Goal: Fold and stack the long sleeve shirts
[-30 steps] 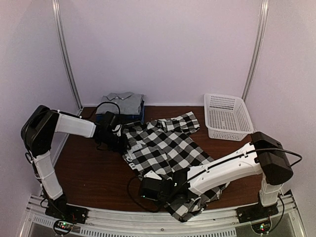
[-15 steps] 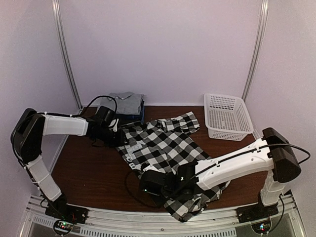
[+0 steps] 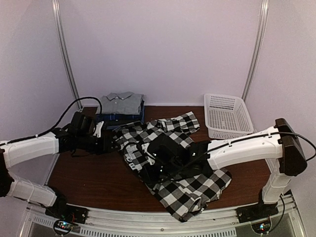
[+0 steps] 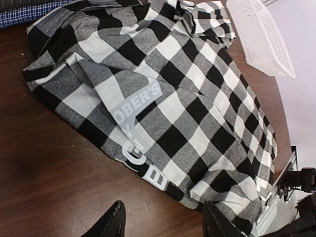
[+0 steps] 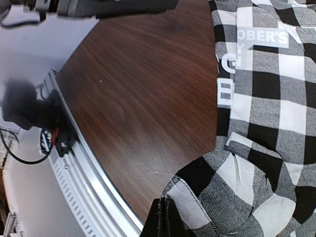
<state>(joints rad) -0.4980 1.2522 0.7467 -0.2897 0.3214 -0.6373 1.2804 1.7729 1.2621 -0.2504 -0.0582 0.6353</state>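
Where the checked shirt (image 3: 143, 138) lies rumpled across the middle of the desk (image 3: 94, 173), I read a grey printed label (image 4: 140, 101) near its left edge. The letters "OBER'S" are legible, and a fold cuts off whatever precedes them. Larger pale letters run below toward the hem, but I cannot read them as a word.

Right claw (image 5: 162, 219): clenched on a fold of the checked shirt, with cloth bunched just beside it. Only the fingertips show in the wrist view. In the top view the arm covers the grip point.

Left claw (image 4: 163, 205): released, fingers apart over bare desk just beside the shirt's left edge. I see nothing between them.

The grey shirt (image 3: 121, 102) lies folded at the back left of the desk, on top of the blue shirts (image 3: 121, 117). I cannot count the layers beneath it.

The white basket (image 3: 227, 116) stands at the back right, near the checked shirt. The left wrist view cuts it off at the frame edge.
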